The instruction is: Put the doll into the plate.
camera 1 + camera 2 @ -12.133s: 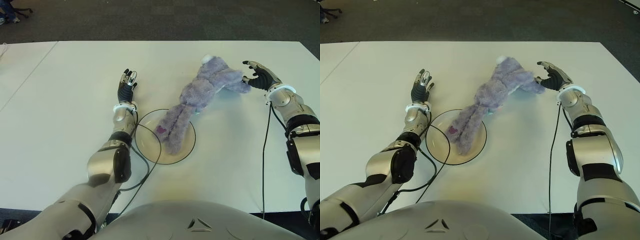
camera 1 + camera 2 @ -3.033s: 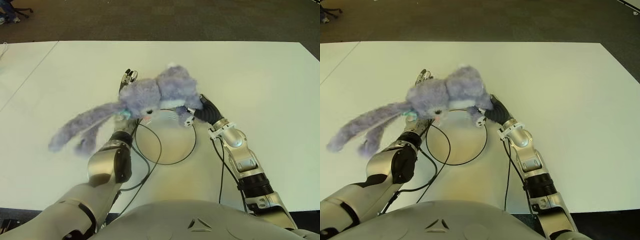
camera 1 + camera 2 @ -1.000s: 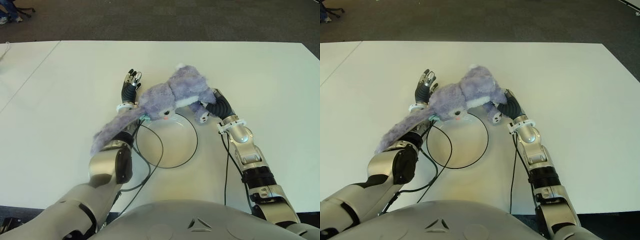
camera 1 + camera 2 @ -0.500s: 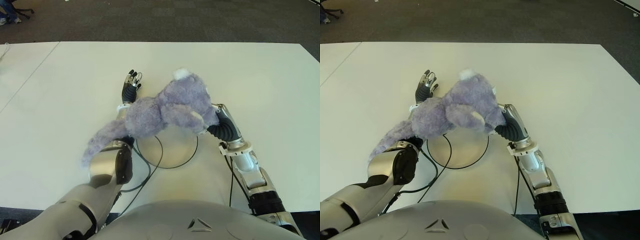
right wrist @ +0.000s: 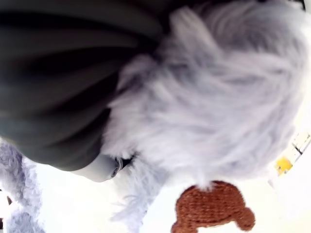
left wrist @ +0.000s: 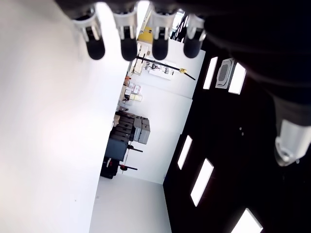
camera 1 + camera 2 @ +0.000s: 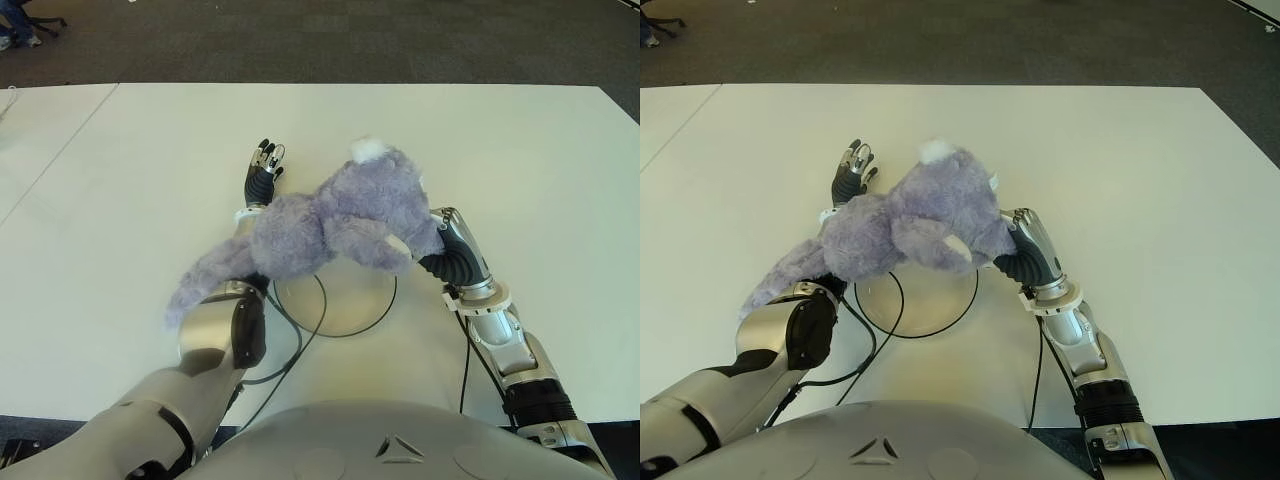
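Observation:
A fluffy lilac doll (image 7: 330,220) with long ears hangs above the clear plate (image 7: 345,315), held up by my right hand (image 7: 432,240), which is shut on its body at the right side. The doll's ears trail down to the left over my left forearm. In the right wrist view lilac fur (image 5: 218,111) fills the palm, with a brown knitted patch (image 5: 209,213) below it. My left hand (image 7: 262,172) is on edge, thumb up, just over the white table (image 7: 120,200) behind the plate, fingers straight and holding nothing.
A black cable (image 7: 290,340) loops from my left arm across the plate's left side. Another cable (image 7: 465,365) runs along my right forearm. Dark carpet (image 7: 320,40) lies beyond the table's far edge.
Twelve seconds ago the doll lay half across the plate with my right hand at its far end. Since then the right hand lifted and swung it; in the last half second it barely moved.

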Robot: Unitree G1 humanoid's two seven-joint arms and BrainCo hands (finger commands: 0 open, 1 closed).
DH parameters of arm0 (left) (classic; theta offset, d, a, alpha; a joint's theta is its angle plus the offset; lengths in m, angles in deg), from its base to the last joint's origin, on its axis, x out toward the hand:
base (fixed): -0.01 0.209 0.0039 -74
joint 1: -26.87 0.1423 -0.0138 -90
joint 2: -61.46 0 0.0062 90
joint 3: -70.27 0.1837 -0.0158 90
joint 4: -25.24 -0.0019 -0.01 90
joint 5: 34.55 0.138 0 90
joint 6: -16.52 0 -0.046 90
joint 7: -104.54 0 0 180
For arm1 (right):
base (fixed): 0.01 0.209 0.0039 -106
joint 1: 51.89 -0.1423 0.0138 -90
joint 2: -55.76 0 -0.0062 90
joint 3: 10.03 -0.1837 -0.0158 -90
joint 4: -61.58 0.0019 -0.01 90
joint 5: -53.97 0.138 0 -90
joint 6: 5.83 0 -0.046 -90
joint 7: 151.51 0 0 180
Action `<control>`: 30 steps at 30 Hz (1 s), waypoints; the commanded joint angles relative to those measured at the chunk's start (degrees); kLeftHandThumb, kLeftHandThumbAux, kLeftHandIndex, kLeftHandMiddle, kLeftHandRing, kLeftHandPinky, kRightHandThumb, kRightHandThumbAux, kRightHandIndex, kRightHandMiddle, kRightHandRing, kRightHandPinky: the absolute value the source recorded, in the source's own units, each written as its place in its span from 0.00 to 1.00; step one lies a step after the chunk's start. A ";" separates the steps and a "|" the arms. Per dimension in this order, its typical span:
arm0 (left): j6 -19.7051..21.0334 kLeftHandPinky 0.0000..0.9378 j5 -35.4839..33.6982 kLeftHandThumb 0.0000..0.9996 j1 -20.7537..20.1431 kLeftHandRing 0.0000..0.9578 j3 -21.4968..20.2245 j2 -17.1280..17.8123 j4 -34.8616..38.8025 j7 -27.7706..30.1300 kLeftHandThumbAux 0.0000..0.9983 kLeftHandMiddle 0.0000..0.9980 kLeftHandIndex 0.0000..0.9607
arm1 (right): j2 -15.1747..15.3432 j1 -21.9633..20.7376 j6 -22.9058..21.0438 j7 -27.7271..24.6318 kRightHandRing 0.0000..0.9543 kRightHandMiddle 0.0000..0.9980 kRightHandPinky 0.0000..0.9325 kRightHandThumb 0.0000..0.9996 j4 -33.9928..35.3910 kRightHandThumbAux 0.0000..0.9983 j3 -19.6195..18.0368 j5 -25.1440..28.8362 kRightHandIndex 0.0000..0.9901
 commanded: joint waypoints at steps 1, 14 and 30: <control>6.67 0.08 -0.03 0.00 11.65 0.08 -0.57 -2.87 -7.64 -0.80 0.50 0.08 0.00 | 0.69 -1.21 1.81 -1.70 0.93 0.90 0.95 0.70 -1.88 0.72 0.84 2.21 0.44; 6.43 0.08 0.67 0.00 11.74 0.08 0.14 -2.92 -7.65 -1.67 0.52 0.08 0.00 | 0.96 -1.30 1.45 -2.58 0.93 0.90 0.95 0.70 -3.13 0.72 0.69 2.31 0.44; 6.41 0.09 0.89 0.00 11.69 0.09 0.41 -2.88 -7.66 -2.00 0.54 0.09 0.00 | 6.38 -2.09 -18.38 -23.69 0.90 0.85 0.91 0.70 -1.21 0.71 3.74 10.22 0.44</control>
